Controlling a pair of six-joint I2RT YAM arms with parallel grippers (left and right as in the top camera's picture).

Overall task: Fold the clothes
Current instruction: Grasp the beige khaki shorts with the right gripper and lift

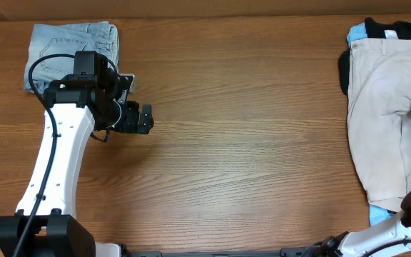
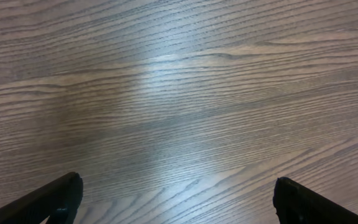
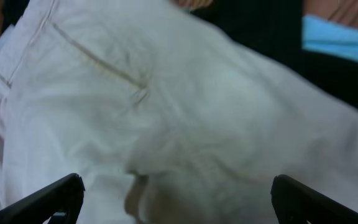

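the beige khaki shorts (image 1: 380, 107) are lying along the right edge of the tabletop (image 1: 248, 143), overlapping a black garment (image 1: 398, 28) and a pale-blue garment (image 1: 357, 33). folded denim shorts (image 1: 66, 50) are sitting in the far left corner. the right gripper (image 3: 176, 199) is hovering wide open over the khaki shorts. the left gripper (image 2: 179, 199) is gaping over bare wood near the denim shorts.

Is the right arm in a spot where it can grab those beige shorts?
Probably yes. The right gripper hangs open just above the beige shorts, and nothing lies between them.
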